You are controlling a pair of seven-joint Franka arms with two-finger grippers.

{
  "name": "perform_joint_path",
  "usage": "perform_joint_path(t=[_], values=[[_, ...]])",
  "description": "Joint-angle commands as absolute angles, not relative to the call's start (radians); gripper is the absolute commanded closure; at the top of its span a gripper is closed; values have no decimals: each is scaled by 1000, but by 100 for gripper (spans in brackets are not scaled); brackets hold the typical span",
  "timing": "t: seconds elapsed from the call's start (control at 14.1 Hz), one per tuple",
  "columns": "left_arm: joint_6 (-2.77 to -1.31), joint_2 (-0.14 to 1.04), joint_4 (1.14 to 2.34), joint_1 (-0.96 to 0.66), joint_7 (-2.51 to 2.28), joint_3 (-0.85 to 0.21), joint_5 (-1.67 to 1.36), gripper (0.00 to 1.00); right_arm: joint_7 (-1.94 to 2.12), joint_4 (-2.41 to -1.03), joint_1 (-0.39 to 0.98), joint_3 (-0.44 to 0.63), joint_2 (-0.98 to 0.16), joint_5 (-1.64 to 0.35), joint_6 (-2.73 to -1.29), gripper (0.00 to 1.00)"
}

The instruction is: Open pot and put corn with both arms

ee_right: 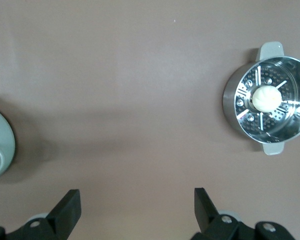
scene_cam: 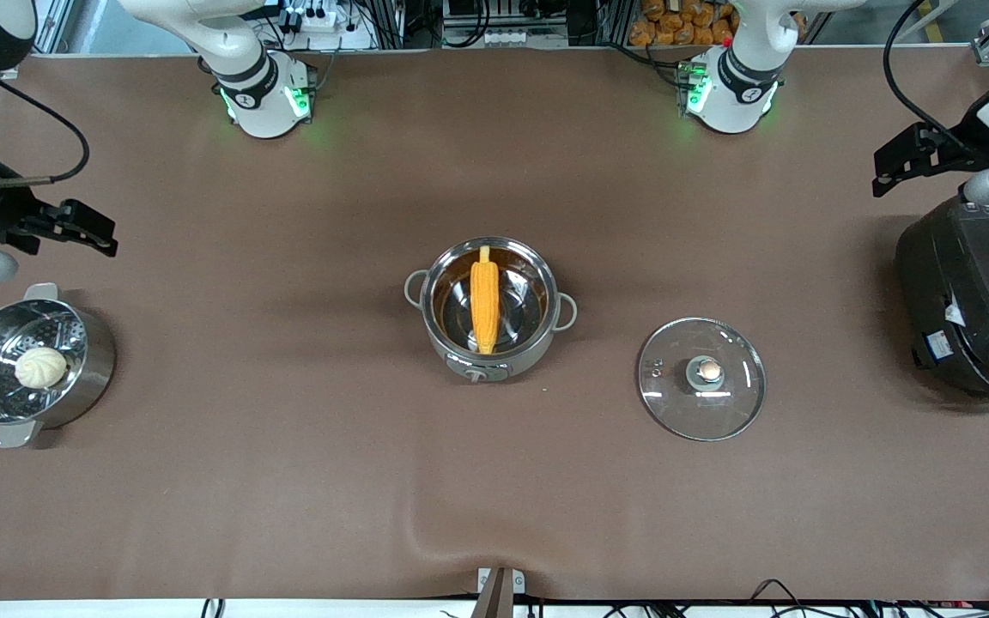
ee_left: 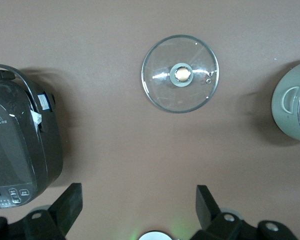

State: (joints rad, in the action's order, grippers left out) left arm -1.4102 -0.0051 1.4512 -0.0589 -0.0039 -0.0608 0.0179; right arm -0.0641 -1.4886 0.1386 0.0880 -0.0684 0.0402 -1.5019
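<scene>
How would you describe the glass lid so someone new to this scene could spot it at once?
Start at the shiny pot in the middle of the table, the one holding the corn. The lid lies flat on the brown table beside it, toward the left arm's end and slightly nearer the front camera. It is the only see-through disc, with a silver knob at its centre.

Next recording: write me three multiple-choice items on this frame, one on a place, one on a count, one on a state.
1. Where is the corn?
A. on the table
B. in the pot
C. in a gripper

2. How many buns lie in the steamer pot?
A. none
B. one
C. three

3. How do both grippers stand?
A. open
B. shut on the lid
C. shut on the corn

Key:
1 B, the cob lies inside the open pot.
2 B, a single bun sits on the insert.
3 A, the left gripper and right gripper show spread fingers, and the lid lies on the table.
</scene>
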Motion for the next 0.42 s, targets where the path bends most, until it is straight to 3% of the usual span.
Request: perform_joint_path(t=[0.0,0.35], values=[[-1384,5,1427,-60,12,-71,0,0,-40,-1522,107,69,-40,54,-1502,0],[-1384,2,1428,-64,3,-87,-5,0,-38,-1503,97,71,-58,52,-1536,0]])
